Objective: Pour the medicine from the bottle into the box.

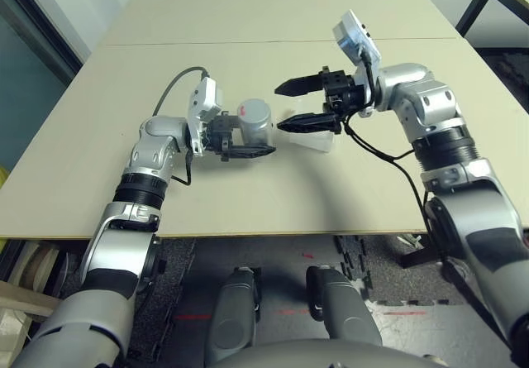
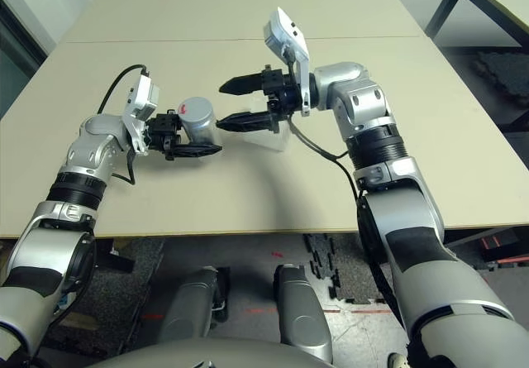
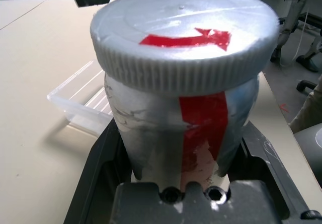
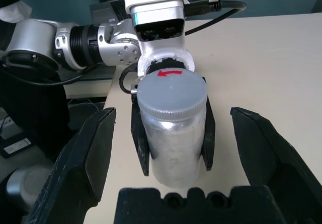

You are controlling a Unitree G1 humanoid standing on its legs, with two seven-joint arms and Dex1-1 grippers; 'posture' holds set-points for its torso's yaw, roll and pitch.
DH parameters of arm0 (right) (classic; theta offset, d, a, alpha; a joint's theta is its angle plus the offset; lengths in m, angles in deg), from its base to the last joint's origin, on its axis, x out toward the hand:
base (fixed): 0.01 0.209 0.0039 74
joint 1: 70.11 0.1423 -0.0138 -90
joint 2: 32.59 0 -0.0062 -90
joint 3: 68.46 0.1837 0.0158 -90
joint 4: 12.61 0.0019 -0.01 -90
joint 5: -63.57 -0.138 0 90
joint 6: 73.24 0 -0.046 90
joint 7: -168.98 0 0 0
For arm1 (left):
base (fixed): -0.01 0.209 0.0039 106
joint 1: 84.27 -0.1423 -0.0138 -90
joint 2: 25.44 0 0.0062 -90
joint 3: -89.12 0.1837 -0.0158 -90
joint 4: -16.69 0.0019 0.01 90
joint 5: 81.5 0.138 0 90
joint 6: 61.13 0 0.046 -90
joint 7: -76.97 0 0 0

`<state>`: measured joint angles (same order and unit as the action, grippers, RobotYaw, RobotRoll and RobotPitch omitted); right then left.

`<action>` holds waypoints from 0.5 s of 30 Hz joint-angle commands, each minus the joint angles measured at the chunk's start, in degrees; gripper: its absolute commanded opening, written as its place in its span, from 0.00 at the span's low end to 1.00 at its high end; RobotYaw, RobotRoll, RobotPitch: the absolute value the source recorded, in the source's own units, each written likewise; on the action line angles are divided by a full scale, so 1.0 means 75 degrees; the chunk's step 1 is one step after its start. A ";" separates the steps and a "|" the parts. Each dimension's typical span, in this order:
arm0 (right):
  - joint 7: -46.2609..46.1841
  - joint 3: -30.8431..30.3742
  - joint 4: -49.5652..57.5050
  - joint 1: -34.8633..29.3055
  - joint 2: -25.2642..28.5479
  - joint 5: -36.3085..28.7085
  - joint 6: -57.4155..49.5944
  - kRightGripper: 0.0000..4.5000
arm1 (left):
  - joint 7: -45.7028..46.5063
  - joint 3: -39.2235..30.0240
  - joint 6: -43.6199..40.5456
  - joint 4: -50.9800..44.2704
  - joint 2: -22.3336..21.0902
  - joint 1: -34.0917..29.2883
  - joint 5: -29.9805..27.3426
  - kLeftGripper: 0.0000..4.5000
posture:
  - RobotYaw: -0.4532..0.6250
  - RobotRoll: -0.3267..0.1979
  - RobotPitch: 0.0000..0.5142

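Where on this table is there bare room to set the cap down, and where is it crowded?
Bare table lies along the near edge below both claws, and across the far side beyond the seam. Crowded: the middle, where the left claw holds the bottle, the open right claw faces it, over the box.

Head stereo pair looking down over table [image 1: 248,203], wrist cameras close in, all sharing the bottle [image 4: 173,128]

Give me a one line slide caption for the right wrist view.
Left gripper holds the capped bottle upright while the open right gripper faces it.
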<state>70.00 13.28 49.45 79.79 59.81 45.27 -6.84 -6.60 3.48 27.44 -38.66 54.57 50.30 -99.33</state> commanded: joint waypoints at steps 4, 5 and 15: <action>-0.0079 -0.0168 -0.0346 0.0303 -0.0316 0.0165 0.0301 1.00 | 0.0060 -0.0047 0.0003 -0.0147 0.0026 -0.0111 -0.0012 0.60 | 0.44 0.62 0.25; -0.0085 -0.0173 -0.0413 0.0327 -0.0350 0.0187 0.0347 1.00 | 0.0065 -0.0046 -0.0004 -0.0167 0.0027 -0.0121 -0.0015 0.60 | 0.44 0.62 0.25; -0.0092 -0.0223 -0.0862 0.0465 -0.0669 0.0407 0.0771 1.00 | 0.0095 -0.0046 -0.0046 -0.0218 0.0021 -0.0135 -0.0030 0.60 | 0.45 0.62 0.24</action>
<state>69.10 12.46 43.53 82.42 55.07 47.82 -1.94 -5.88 3.48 27.40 -39.03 54.83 49.87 -99.37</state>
